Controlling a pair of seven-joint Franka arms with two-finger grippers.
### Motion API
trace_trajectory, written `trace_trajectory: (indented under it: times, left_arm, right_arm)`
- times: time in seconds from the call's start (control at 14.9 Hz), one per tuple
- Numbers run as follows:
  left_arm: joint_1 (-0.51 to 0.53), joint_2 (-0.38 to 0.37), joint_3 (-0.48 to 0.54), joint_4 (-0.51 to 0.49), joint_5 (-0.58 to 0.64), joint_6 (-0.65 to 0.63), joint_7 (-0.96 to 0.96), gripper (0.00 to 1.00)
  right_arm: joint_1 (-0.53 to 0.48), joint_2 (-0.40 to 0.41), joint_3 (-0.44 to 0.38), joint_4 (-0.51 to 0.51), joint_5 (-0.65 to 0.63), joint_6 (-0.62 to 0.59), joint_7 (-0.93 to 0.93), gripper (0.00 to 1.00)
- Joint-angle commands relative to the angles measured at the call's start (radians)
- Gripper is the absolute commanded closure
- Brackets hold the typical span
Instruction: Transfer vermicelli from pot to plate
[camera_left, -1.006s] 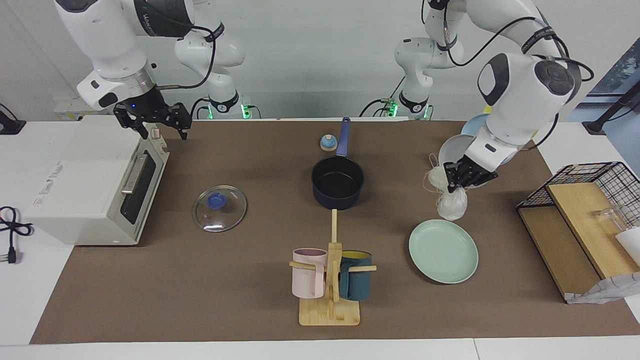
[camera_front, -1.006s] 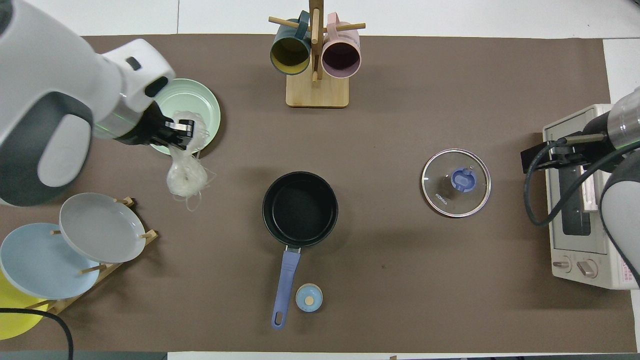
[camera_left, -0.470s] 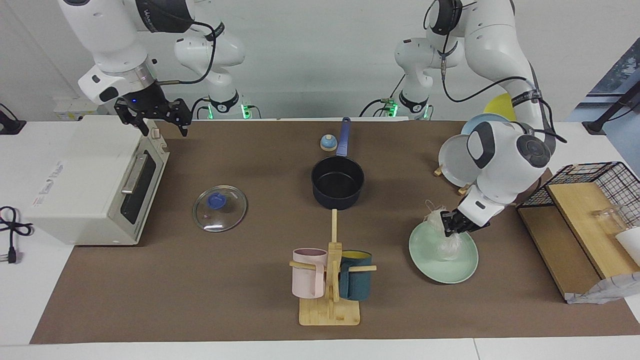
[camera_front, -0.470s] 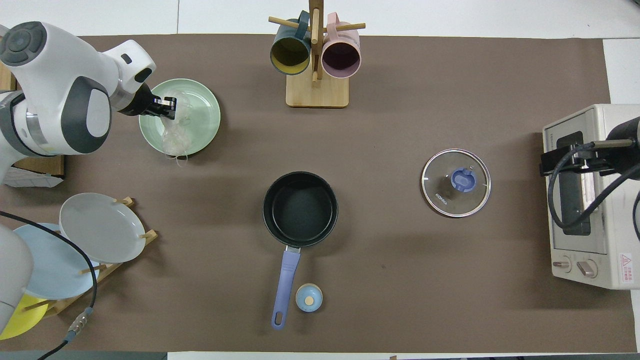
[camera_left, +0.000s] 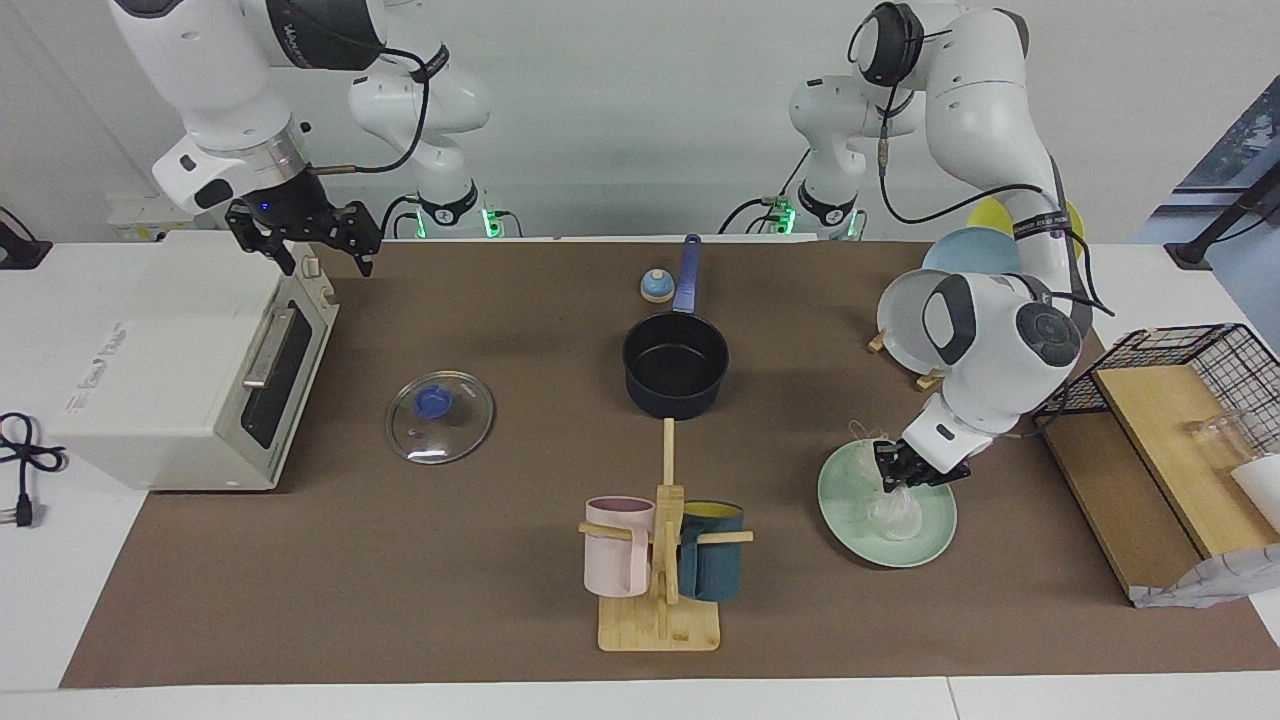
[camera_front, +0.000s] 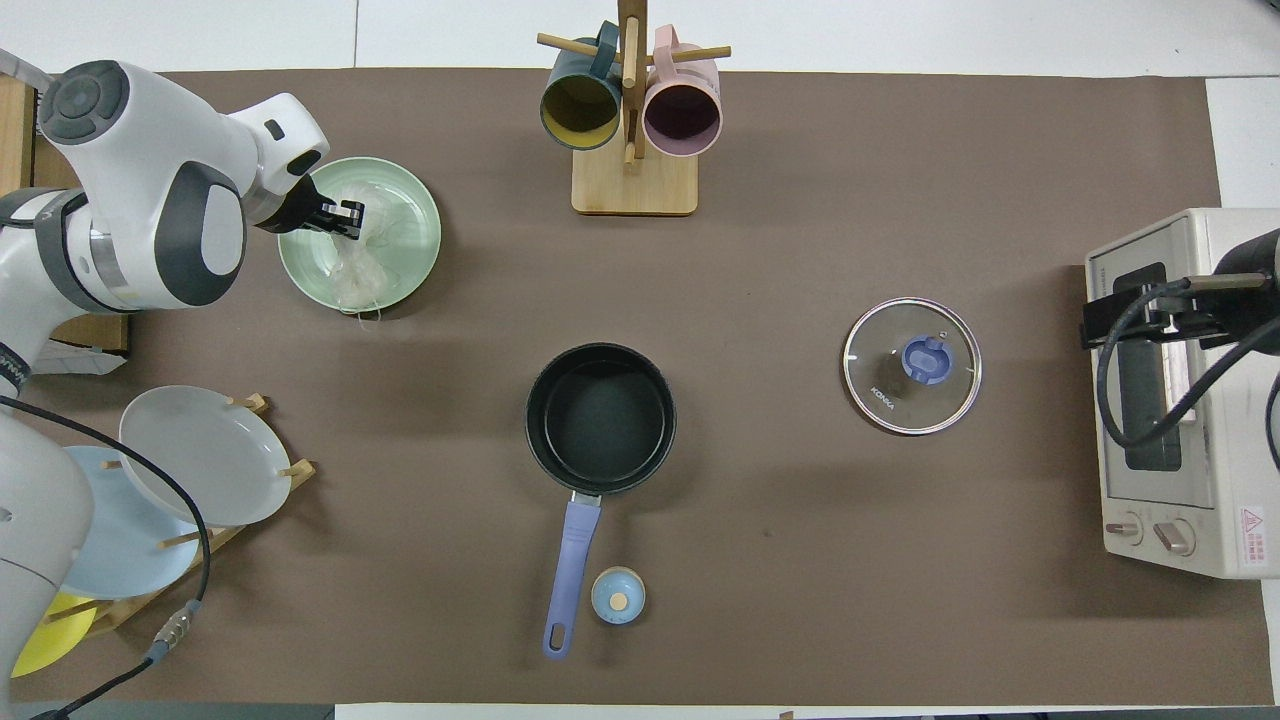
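The left gripper (camera_left: 893, 478) hangs low over the green plate (camera_left: 935, 535), its jaws clenched on the top of the vermicelli (camera_left: 893, 512), whose lower clump already rests on the plate's middle while thin strands run up to the fingers. In the overhead view the noodles (camera_front: 358, 272) lie mostly inside the plate (camera_front: 420, 215), with a few loose threads hanging over the rim on the side nearer the robots. The pot (camera_left: 675, 365) stands empty at the middle of the table, its blue handle pointing toward the robots, well apart from the plate. The step in hand appears to be the set-down and release. To do it well, the gripper should probably sink a little more so the tangle slackens onto the plate, then open fully and rise straight up, slowly, because the glassy threads may cling to the pads and be dragged back off. A small shift toward the plate's centre before letting go would likely pull the stray strands inside the rim. The right gripper (camera_left: 305, 235) waits above the toaster oven (camera_left: 170, 370), jaws spread apart and holding nothing.
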Motion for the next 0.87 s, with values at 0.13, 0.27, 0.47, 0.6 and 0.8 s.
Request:
trace_trajectory:
  times: [0.13, 0.27, 0.47, 0.6, 0.8]
  left_arm:
    - [-0.007, -0.038, 0.003, -0.008, 0.007, -0.023, 0.002, 0.00]
    - [0.003, -0.107, 0.011, -0.002, 0.011, -0.098, -0.059, 0.00]
    - [-0.005, -0.223, 0.043, 0.004, 0.029, -0.262, -0.148, 0.00]
    - [-0.008, -0.315, 0.038, -0.001, 0.112, -0.350, -0.212, 0.00]
    - [0.000, -0.418, 0.041, -0.002, 0.122, -0.468, -0.214, 0.00]
  right_arm:
    - [-0.063, 0.002, 0.009, 0.013, 0.019, -0.016, -0.001, 0.00]
    - [-0.074, 0.002, 0.009, 0.011, 0.019, -0.017, -0.001, 0.00]
    - [-0.067, 0.002, 0.009, 0.013, 0.019, -0.016, 0.000, 0.00]
    - [-0.062, 0.002, 0.009, 0.013, 0.019, -0.017, 0.000, 0.00]
    - [-0.062, 0.002, 0.003, 0.014, 0.021, -0.011, -0.001, 0.00]
